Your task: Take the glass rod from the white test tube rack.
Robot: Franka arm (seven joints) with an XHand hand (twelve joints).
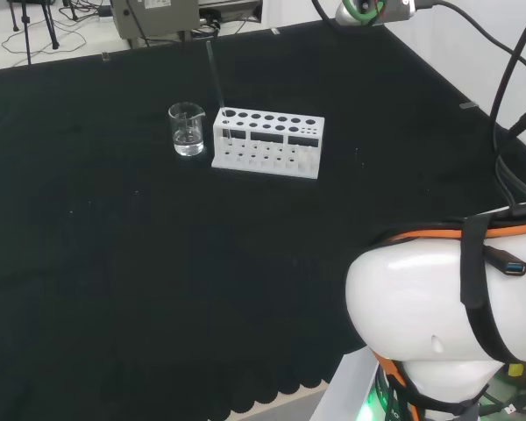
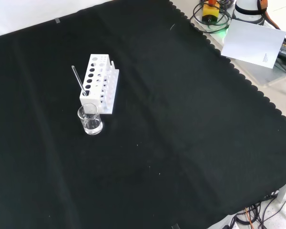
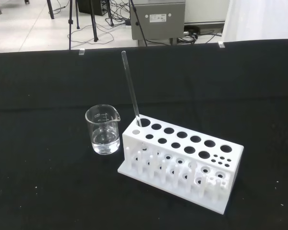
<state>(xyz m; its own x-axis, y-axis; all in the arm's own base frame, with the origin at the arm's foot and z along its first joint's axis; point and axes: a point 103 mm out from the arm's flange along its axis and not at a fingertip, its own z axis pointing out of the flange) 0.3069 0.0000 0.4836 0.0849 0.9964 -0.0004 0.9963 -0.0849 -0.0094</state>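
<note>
A white test tube rack (image 1: 268, 142) (image 2: 99, 85) (image 3: 181, 160) stands on the black cloth. A clear glass rod (image 1: 216, 82) (image 2: 78, 79) (image 3: 130, 89) leans in a corner hole at the rack's end nearest the beaker, tilted away from the rack's middle. In the wrist view the rack and rod lie some way off ahead of the camera.
A small clear glass beaker (image 1: 187, 128) (image 2: 90, 119) (image 3: 103, 130) stands beside the rack's rod end, a little apart from it. The arm's white link (image 1: 447, 307) sits at the lower right of the head view. Papers and cables (image 2: 252, 40) lie beyond the cloth's scalloped edge.
</note>
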